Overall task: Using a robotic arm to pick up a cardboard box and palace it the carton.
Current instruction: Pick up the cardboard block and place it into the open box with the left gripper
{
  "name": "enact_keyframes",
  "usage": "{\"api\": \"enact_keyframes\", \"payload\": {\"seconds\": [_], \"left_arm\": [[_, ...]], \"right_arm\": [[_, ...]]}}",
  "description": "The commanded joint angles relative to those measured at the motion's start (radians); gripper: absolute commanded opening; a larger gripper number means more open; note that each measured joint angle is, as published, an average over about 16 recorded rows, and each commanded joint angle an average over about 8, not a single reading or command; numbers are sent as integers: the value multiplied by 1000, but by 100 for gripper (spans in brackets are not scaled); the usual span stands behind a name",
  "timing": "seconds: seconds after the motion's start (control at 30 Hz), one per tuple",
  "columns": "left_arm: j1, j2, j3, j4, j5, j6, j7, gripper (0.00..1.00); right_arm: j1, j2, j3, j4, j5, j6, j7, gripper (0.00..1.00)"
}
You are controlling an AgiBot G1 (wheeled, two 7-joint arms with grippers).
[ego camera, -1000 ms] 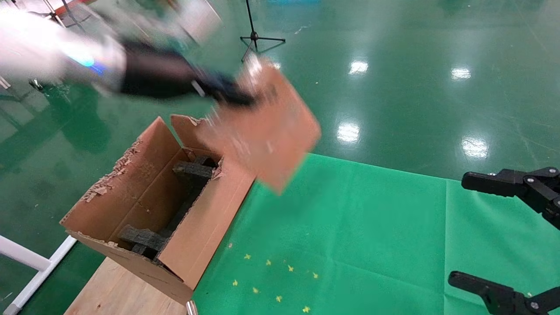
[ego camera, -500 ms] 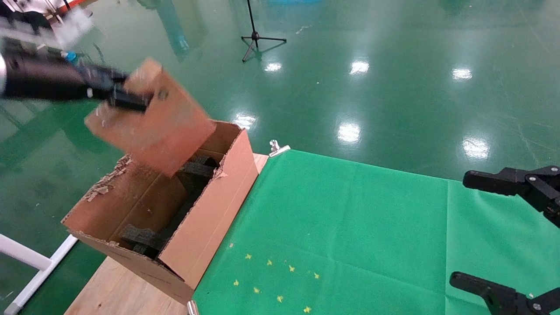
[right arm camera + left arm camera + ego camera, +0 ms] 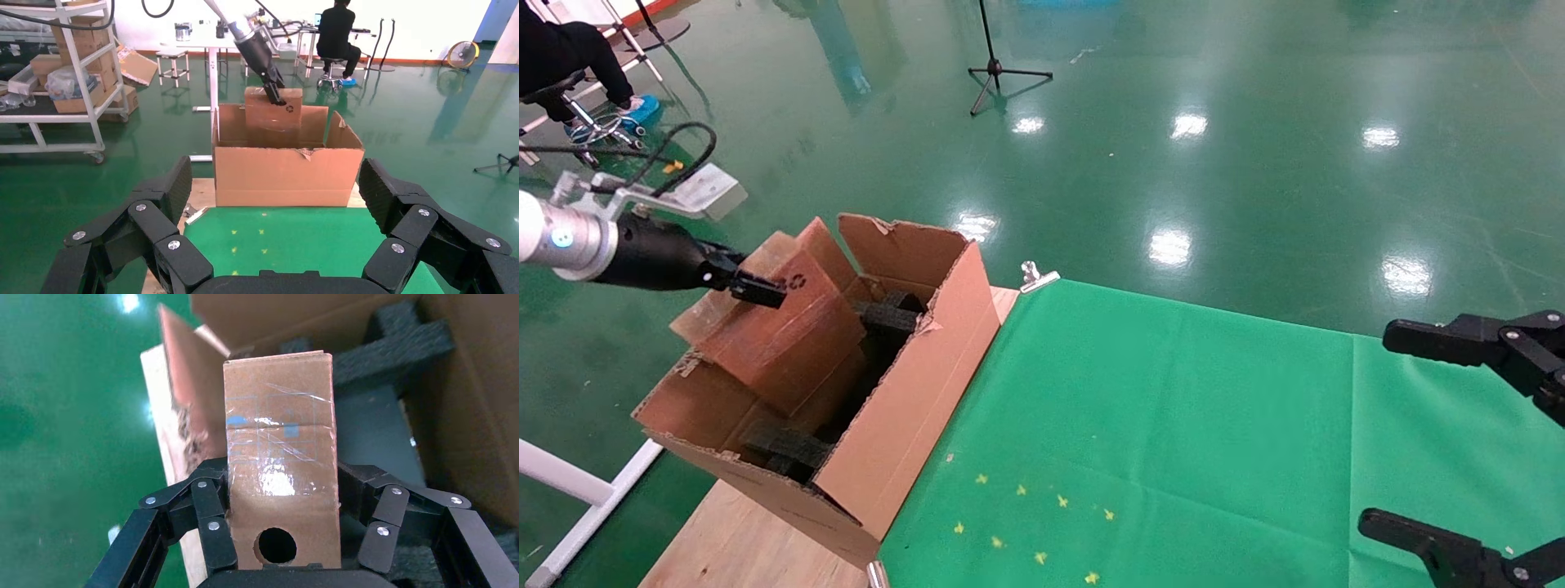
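Observation:
The robotic arm on my left reaches in from the left in the head view, and its black left gripper (image 3: 756,288) is shut on the cardboard box (image 3: 780,331). The small brown taped box (image 3: 280,447) sits between both fingers (image 3: 211,505). It hangs tilted, with its lower end inside the open top of the carton (image 3: 903,408). Black foam padding (image 3: 392,349) lines the carton's floor beneath it. From across the table, the box (image 3: 272,109) pokes up above the carton's rim (image 3: 284,174). My right gripper (image 3: 1377,426) stays parked open at the right edge.
The carton stands on the wooden table corner (image 3: 731,539), beside the green cloth (image 3: 1173,425) with small yellow marks. A metal clip (image 3: 1038,276) holds the cloth's far corner. Beyond lie the green floor, a tripod (image 3: 997,65), a seated person (image 3: 336,30) and a shelf cart (image 3: 55,73).
The left arm swung the box leftward from above the table to over the carton, then lowered it into the carton's opening. The right gripper has not moved.

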Motion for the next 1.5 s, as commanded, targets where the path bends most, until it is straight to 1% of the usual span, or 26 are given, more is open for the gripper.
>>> {"api": "enact_keyframes", "payload": {"seconds": [0.03, 0.37, 0.63, 1.03, 1.17, 1.5], "left_arm": [[-4, 11, 7, 41, 14, -23, 3, 0], [18, 48, 22, 163, 41, -121, -34, 0], [69, 93, 22, 212, 42, -216, -78, 0], [217, 167, 20, 236, 39, -470, -147, 0], [261, 183, 15, 239, 32, -498, -156, 0], [341, 193, -12, 240, -5, -505, -175, 0]], "right_arm": [[0, 0, 0, 0, 0, 0, 0, 100], [0, 0, 0, 0, 0, 0, 0, 100], [0, 0, 0, 0, 0, 0, 0, 100], [0, 0, -1, 0, 0, 0, 0, 100], [0, 0, -1, 0, 0, 0, 0, 100], [0, 0, -1, 0, 1, 0, 0, 100]]}}
